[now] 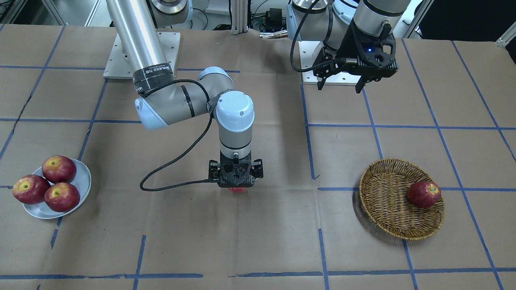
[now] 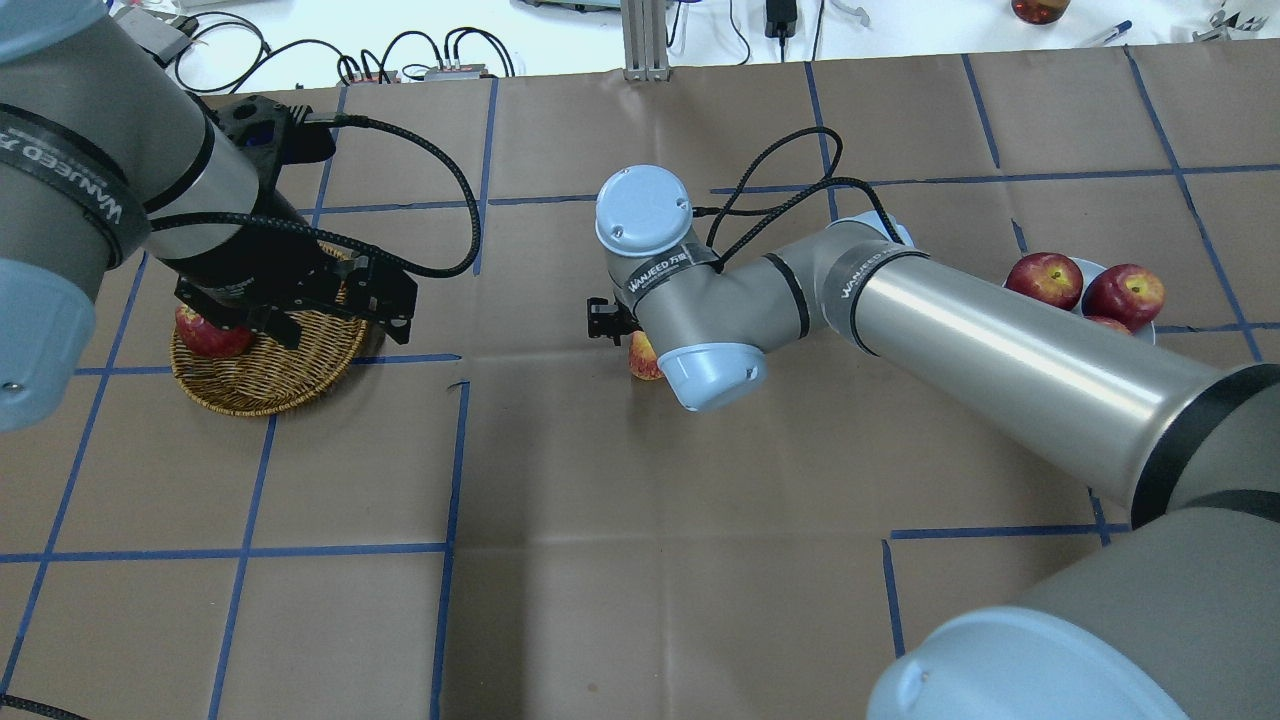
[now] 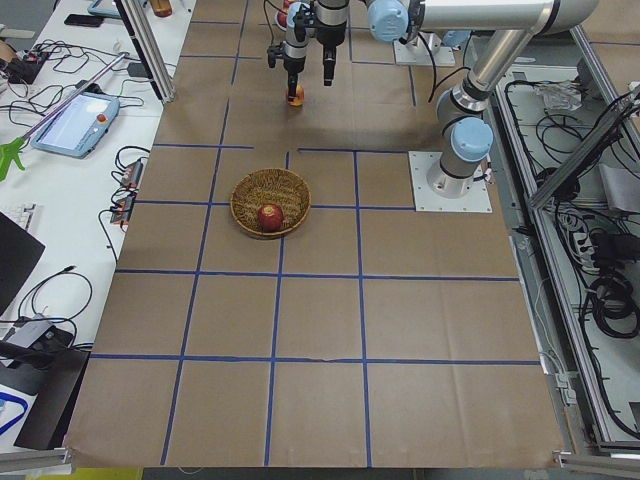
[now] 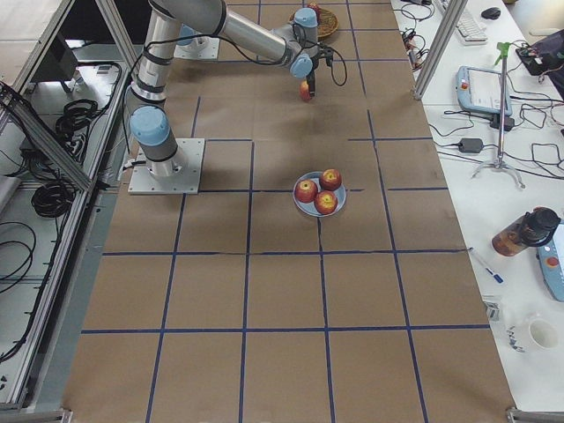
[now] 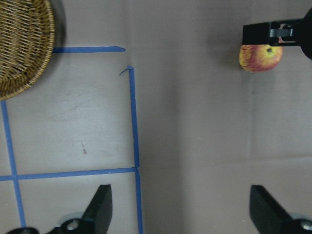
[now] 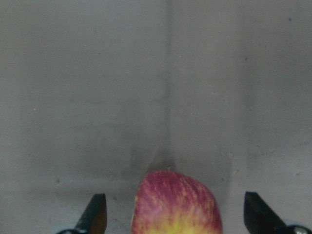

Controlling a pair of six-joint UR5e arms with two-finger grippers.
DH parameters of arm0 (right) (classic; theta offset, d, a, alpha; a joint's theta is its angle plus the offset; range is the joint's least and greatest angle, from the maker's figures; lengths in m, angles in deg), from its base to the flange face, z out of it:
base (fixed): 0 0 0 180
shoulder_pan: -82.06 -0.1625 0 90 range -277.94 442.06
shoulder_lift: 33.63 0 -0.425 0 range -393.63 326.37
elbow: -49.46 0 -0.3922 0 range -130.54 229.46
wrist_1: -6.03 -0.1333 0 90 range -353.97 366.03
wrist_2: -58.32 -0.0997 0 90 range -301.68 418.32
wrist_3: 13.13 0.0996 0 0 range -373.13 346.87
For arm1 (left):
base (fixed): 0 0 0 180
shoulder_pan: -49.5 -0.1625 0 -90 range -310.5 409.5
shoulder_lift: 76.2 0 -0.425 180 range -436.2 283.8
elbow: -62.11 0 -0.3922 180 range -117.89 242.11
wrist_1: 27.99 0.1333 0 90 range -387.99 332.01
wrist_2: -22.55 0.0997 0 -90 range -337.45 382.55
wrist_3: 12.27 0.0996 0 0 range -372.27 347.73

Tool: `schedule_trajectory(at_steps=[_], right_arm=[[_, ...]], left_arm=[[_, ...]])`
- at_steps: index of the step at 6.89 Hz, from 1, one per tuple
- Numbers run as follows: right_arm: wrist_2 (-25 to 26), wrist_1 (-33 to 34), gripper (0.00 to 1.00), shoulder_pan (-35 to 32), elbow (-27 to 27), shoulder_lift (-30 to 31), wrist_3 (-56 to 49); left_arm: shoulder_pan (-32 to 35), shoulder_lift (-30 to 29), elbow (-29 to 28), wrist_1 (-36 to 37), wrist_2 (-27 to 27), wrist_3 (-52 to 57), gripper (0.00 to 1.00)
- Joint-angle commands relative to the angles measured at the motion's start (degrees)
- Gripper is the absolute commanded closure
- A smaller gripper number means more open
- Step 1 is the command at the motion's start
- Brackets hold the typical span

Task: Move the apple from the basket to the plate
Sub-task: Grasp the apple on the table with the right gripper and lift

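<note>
One round pinkish-red, yellow-streaked apple [image 5: 261, 57] | sits on brown paper-covered table [image 1: 258, 241], between woven wicker basket [image 1: 383, 201] and pale grey plate [image 1: 82, 177] | right gripper [image 6: 174, 214] spread wide around it, not touching | left gripper [image 1: 340, 86] spread, empty | risk: uneven finger contact rolls apple; three red apples [image 1: 59, 169] crowd plate

Front and overhead cameras face each other steeply across the table [image 1: 262, 241], two far ones look along it from either end, and both close wrist cameras look down, sharing the apple [image 6: 176, 204].
</note>
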Motion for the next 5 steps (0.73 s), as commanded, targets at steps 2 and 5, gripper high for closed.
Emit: schedule_trajectory(at_steps=[2, 5], right_arm=[[0.14, 0.00, 0.40, 0.04, -1.25, -0.22, -0.56], [0.14, -1.48, 0.48, 2.13, 0.86, 3.97, -1.17]], left_arm=[[-0.18, -1.66, -3.46, -0.72, 7.39, 0.69, 0.01], [-0.18, -1.84, -3.63, -0.46, 6.82, 0.16, 0.01]])
